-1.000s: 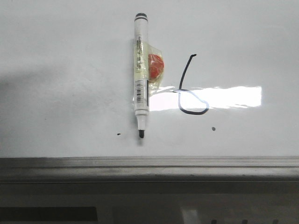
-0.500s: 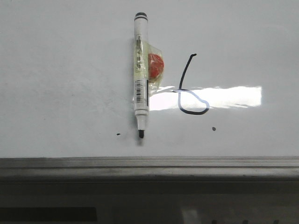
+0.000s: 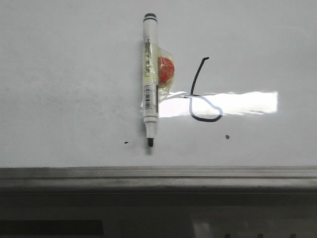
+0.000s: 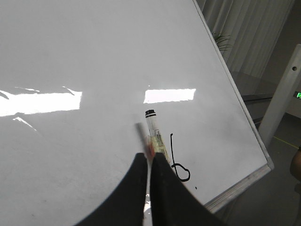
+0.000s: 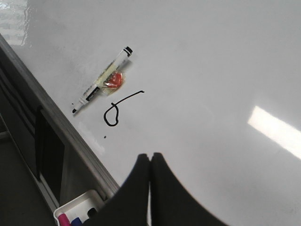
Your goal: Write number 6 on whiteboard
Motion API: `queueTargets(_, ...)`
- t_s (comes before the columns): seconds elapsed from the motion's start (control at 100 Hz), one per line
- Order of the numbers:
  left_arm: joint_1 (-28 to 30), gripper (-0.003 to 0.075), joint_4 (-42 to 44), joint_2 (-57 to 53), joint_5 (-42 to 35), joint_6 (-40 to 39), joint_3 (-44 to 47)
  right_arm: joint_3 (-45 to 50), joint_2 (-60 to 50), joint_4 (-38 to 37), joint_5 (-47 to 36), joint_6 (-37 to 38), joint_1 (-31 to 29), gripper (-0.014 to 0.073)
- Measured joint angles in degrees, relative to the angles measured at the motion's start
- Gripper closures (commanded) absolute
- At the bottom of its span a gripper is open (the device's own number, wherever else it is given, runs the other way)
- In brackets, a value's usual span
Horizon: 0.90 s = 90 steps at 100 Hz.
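Nearest me, my left gripper (image 4: 149, 162) has its jaws pressed together on nothing, and my right gripper (image 5: 150, 162) is pinched closed and empty too, both held off the whiteboard (image 3: 69, 74). Past the grey rail on its lower edge, the uncapped marker (image 3: 150, 74) sits on the board, tip toward that rail, an orange magnet (image 3: 166, 69) taped to its barrel. Just right of it stands the number 6 (image 3: 202, 96), stem up, flattened loop low, so the writing looks done. The ink should smear easily, I reckon; the marker is light, stiff and slick, best gripped mid-barrel.
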Motion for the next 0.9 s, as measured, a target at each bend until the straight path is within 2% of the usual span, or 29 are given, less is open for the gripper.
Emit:
queueTargets(0.29, 0.9, 0.0741, 0.9, -0.2, -0.7, 0.0, 0.4, 0.0, 0.0, 0.0, 0.1, 0.0, 0.0, 0.0657)
queueTargets(0.34, 2.2, 0.0741, 4.1, -0.9, -1.0, 0.0, 1.0, 0.0, 0.0, 0.0, 0.1, 0.0, 0.0, 0.0657)
queueTargets(0.41, 5.5, 0.0741, 13.2, -1.4, -0.3, -3.1, 2.4, 0.0, 0.0, 0.0, 0.1, 0.0, 0.0, 0.0657)
queueTargets(0.48, 10.6, 0.0741, 27.9, -1.7, 2.1, -13.6, 3.9, 0.0, 0.0, 0.0, 0.1, 0.0, 0.0, 0.0657)
queueTargets(0.58, 20.0, 0.0741, 55.1, -1.8, 10.1, -38.1, 5.4, 0.0, 0.0, 0.0, 0.1, 0.0, 0.0, 0.0657)
queueTargets(0.65, 26.7, 0.0741, 70.4, -2.1, 17.4, -53.9, 5.9, 0.0, 0.0, 0.0, 0.1, 0.1, 0.0, 0.0657)
queueTargets(0.75, 34.6, 0.0741, 83.8, -4.0, 23.6, -68.2, 7.7, 0.0, 0.0, 0.0, 0.1, 0.1, 0.0, 0.0657)
queueTargets(0.9, 40.1, 0.0741, 92.1, -10.2, 23.8, -77.4, 11.8, 0.0, 0.0, 0.0, 0.1, 0.1, 0.0, 0.0657)
